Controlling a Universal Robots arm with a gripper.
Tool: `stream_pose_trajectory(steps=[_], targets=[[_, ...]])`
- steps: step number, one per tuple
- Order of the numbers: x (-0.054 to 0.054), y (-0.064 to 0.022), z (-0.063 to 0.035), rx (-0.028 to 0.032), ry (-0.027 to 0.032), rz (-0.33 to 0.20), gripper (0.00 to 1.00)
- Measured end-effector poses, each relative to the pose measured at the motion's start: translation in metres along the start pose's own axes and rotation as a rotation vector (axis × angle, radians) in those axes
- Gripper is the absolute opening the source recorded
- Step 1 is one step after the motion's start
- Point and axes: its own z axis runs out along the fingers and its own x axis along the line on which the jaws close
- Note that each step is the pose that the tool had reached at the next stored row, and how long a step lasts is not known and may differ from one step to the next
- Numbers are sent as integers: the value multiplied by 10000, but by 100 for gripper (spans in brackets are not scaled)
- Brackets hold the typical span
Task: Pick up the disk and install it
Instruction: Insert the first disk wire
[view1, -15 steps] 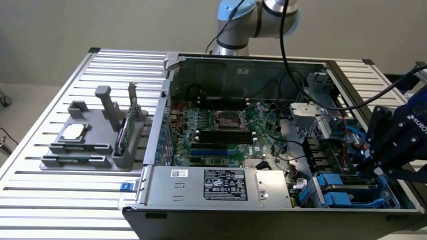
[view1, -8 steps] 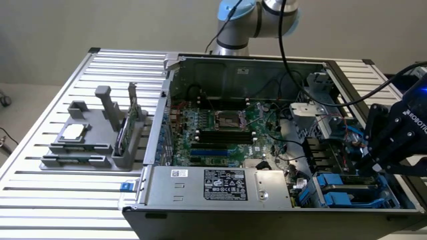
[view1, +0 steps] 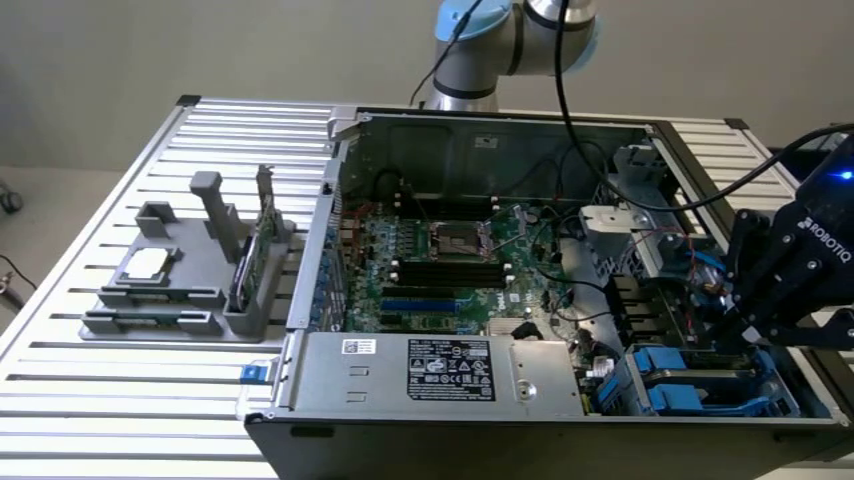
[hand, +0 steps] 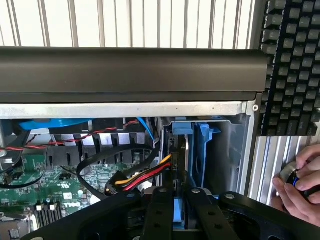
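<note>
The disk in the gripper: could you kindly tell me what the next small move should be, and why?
Probably ease the disk slowly straight into the blue drive bay. In the wrist view the gripper is shut on its blue frame, roughly in line with the bay's slot, and the red and yellow cables lie close beside it, so sideways drift might snag them.
</note>
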Motion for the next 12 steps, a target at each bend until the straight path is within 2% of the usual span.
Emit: stream_pose_trajectory(steps=[3,7,12], targets=[[15,3,13,5,-55,57,16],[18,4,16,6,-168,104,16],[20,6,23,6,-186,109,16]])
